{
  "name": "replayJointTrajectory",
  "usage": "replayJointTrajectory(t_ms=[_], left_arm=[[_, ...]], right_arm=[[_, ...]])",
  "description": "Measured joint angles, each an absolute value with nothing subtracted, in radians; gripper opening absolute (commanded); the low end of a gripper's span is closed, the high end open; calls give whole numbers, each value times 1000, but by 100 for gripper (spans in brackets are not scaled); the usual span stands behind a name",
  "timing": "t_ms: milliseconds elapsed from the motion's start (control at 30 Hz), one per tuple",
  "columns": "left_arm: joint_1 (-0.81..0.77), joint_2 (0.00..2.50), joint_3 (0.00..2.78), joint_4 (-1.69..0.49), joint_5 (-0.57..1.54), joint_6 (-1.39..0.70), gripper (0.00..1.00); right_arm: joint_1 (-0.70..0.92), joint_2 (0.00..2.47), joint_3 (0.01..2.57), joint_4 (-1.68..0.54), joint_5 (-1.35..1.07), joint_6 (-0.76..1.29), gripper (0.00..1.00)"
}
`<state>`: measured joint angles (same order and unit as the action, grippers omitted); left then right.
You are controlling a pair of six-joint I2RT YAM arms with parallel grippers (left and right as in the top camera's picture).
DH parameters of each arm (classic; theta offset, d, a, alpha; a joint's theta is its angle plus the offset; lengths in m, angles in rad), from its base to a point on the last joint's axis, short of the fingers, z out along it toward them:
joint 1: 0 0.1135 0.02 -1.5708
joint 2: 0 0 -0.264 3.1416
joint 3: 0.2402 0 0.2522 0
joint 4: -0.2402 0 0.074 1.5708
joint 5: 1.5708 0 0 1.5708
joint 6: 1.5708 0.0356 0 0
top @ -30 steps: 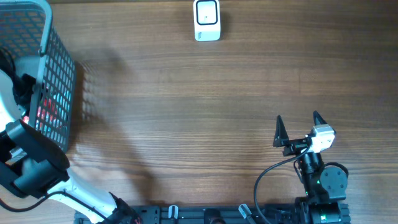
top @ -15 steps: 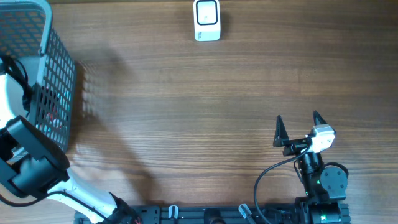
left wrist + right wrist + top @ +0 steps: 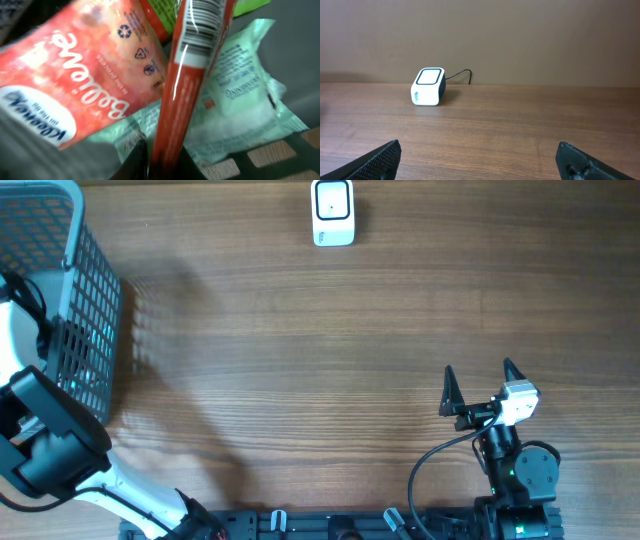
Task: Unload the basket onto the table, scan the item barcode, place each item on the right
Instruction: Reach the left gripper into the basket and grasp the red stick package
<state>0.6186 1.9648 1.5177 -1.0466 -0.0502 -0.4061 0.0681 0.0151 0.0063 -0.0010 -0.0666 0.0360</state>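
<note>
Red item [image 3: 172, 110]: narrow, glossy, seen in the L wrist view running from top centre down to bottom centre, leaning slightly. Its barcode [image 3: 200, 30] sits on a white label at the upper end, facing the cam. The lower end goes straight into the left gripper [image 3: 160, 162]; dark fingers [image 3: 131, 161] press on it from both sides w/ no gap showing, so the jaws are clamped narrow on the red item.

Just behind it, left: pink-red Kleenex pack [image 3: 85, 85], tilted, "Believe" print upside down. Behind & right: mint wipes pack [image 3: 240, 95], lying flat under both. A green pack [image 3: 250, 5] peeks in at the top edge. All inside the basket [image 3: 95, 300] at the table's far left; its grey floor w/ slots shows bottom right in the wrist view. From overhead the L arm reaches into the basket & the fingers are hidden by the mesh.

Scanner [image 3: 332, 212]: white w/ dark-rimmed pale top window, upright at the far edge of the table [image 3: 300, 360], centre, well apart from the basket. In the R wrist view it stands left of centre, cable [image 3: 460, 75] trailing behind.

Right gripper [image 3: 478, 385]: near the front edge, right side, jaws spread wide, nothing between them, pointing toward the scanner
</note>
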Motion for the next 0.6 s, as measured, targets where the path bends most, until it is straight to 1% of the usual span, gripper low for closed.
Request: replayJointTrajectory(t_ms=[133,200,267,333,367,433,467,533,600], left_arm=[[620,1963,1618,-1114,-38,-406,13],[623,1948,1674,-1142,-35,-406,10],[629,1915,1724,-1166,-32,-406,4],[632,1876,1763,-1176,-28,-407,4],[635,1855,1777,-1177,-27,-406,14],[635,1799,1798,-1179,-24,-403,41],[635,1768,1803,-1179,-23,-406,50],[635,1711,1810,-1180,-17,-406,66],[635,1684,1814,-1180,-17,-408,66]], right_arm=[[68,15,6,-1,-67,36,100],[68,15,6,-1,-67,36,100],[68,15,6,-1,-67,36,100],[68,15,6,-1,-67,36,100],[68,15,6,-1,-67,36,100],[68,15,6,-1,-67,36,100],[68,15,6,-1,-67,36,100],[68,15,6,-1,-67,36,100],[68,15,6,-1,-67,36,100]])
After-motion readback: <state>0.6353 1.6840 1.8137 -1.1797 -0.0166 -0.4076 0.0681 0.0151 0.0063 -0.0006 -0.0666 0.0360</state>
